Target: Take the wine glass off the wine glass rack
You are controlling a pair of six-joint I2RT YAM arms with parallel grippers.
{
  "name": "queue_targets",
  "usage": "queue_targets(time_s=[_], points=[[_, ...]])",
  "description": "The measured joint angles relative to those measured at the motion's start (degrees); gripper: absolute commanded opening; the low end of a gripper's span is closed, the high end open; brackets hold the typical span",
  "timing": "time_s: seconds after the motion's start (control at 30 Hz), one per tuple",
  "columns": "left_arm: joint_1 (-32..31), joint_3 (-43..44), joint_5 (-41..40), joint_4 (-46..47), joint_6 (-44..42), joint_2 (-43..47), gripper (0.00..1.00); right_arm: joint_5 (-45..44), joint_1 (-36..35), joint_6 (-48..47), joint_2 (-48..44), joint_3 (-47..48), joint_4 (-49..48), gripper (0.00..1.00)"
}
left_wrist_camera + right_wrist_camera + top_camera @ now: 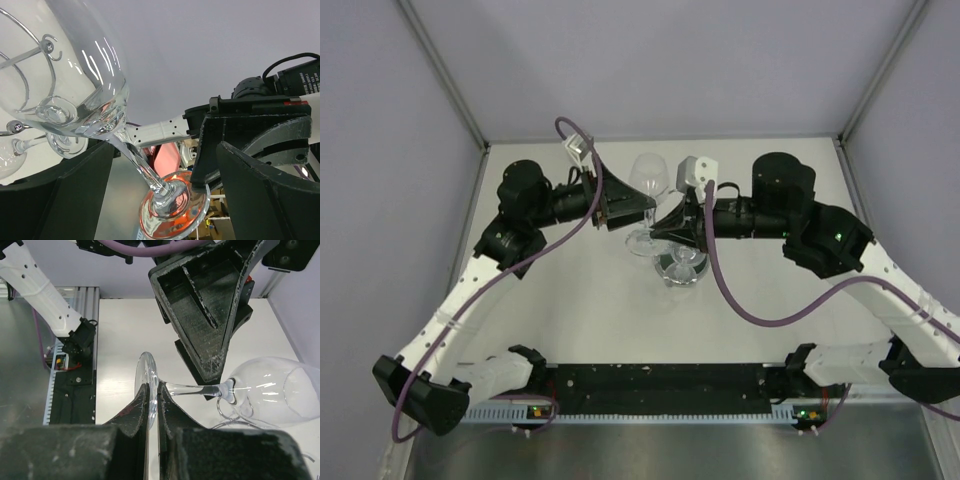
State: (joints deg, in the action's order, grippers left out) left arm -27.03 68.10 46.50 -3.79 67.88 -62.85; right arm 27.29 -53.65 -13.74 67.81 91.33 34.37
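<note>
**Glass pinched by its foot, bowl close to the rack**

The glass (pixel 227 389) hangs clear of the tabletop (pixel 125 340), in the upper middle of the top view between the two arms. In the right wrist view it lies across the lower half of the frame, with the foot (pixel 145 385) edge-on at centre, the stem (pixel 190 388) running right and the bowl (pixel 280 390) at the right edge. A wire loop of the rack (pixel 680 272) shows just beneath where stem meets bowl. I cannot tell whether the two touch.

The right pincer (pixel 151 395) is closed, its two fingers nipping the thin rim of the foot. The left pincer (pixel 167 150) is spread wide, a finger either side of the stem and holding nothing.

By its look the glass is light, stiff, smooth and brittle. A grip on the foot's edge alone is a small, slick purchase with the bowl's weight far out on a long lever, so the glass could swivel or slip. The stem is probably the safer hold, taken gently near the foot or just under the bowl. Knocking the bowl on the wire is the main risk.

The bowl is empty, with only reflections in it.
</note>
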Motion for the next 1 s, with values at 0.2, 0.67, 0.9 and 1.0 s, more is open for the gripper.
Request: queue_targets(time_s=[0.2, 0.67, 0.9, 1.0], points=[[-0.02, -0.9, 0.7, 0.44, 0.44, -0.04, 0.82, -1.55, -1.66, -1.53, 1.97, 1.05, -0.04, 0.0], [0.2, -2.93, 1.66, 1.79, 1.51, -0.09, 0.41, -3.69, -2.97, -3.21, 2.6, 1.44, -0.42, 0.0], [0.37, -4.52, 1.86, 3.87, 2.49, -0.52, 0.19, -4.37, -3.21, -3.19, 2.14, 0.5, -1.51, 0.0], [0.37, -4.83, 2.08, 5.01, 3.8, -0.94, 0.13, -4.42, -3.58, -3.5, 1.66, -1.4, -1.62, 0.0]])
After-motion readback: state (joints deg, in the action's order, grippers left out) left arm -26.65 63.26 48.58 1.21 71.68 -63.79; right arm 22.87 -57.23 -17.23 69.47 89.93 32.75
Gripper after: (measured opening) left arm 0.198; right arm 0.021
